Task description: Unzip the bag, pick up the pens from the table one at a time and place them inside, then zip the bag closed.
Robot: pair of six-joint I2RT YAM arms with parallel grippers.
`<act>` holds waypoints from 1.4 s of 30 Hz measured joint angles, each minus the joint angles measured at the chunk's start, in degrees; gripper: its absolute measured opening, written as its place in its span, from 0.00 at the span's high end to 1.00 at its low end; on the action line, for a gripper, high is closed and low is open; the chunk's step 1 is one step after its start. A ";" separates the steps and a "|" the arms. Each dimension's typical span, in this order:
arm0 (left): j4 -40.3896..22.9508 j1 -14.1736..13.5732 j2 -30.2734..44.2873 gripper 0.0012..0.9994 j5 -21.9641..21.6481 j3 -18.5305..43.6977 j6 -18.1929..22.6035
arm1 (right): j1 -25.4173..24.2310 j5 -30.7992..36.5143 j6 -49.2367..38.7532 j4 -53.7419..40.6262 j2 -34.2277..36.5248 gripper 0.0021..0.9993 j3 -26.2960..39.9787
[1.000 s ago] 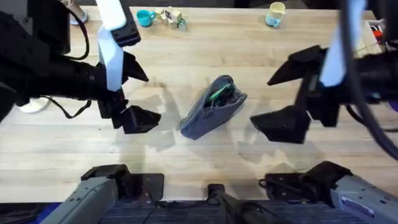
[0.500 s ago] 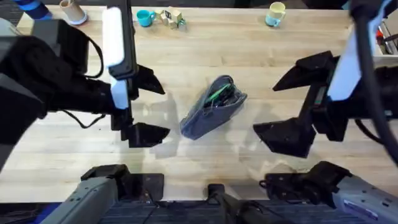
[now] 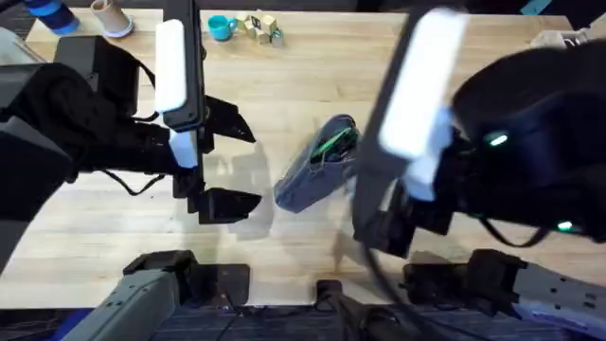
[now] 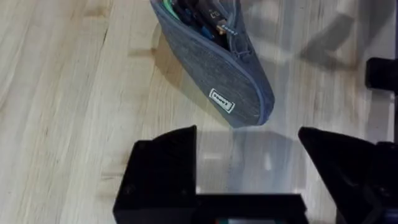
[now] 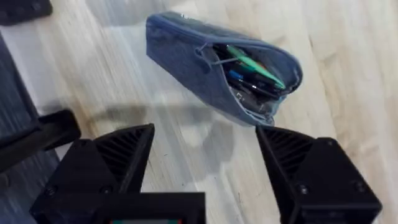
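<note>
Both empty open jaws apart from the unzipped bag [image 4: 214, 59] between them.

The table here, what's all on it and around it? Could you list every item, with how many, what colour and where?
table: one, pale wood planks, under everything.
bag: one, grey fabric, mid-table, partly unzipped.
pens: a bright green one and darker ones, count unclear, inside the bag's open end.
cup: one, teal, far edge, left of centre.
small blocks: a few, pale, beside the teal cup.
mug: one, yellow and blue, far edge, right of centre.
left pincer: one, black, open, left of the bag, holding nothing.
right pincer: one, black, open, right of the bag, holding nothing.
</note>
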 joint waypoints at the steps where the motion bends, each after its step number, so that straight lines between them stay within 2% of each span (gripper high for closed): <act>1: 0.00 0.00 0.00 0.01 0.00 0.00 0.09 | 0.78 0.58 0.06 0.11 0.65 0.00 -0.26; 6: 0.00 0.00 0.00 0.01 0.02 0.00 0.21 | 2.75 2.52 0.63 1.31 7.24 0.00 -0.45; 13: 0.00 0.00 0.00 0.01 0.02 0.00 0.30 | 2.87 3.33 0.63 5.83 15.50 0.00 -0.95; 19: 0.00 0.00 0.00 0.00 0.02 0.00 0.32 | 2.87 3.71 0.63 11.39 15.60 0.00 -1.09; 29: 0.00 0.00 0.00 0.01 0.02 -0.01 0.33 | 2.89 3.76 -0.95 12.16 15.80 0.00 -1.09; 37: -0.08 0.00 0.00 0.01 0.02 0.00 0.33 | 2.92 3.77 -1.32 16.33 20.19 0.00 -1.09; 42: -0.93 0.00 0.00 0.01 0.02 0.00 0.33 | 2.92 3.77 -1.36 16.82 20.32 0.00 -1.09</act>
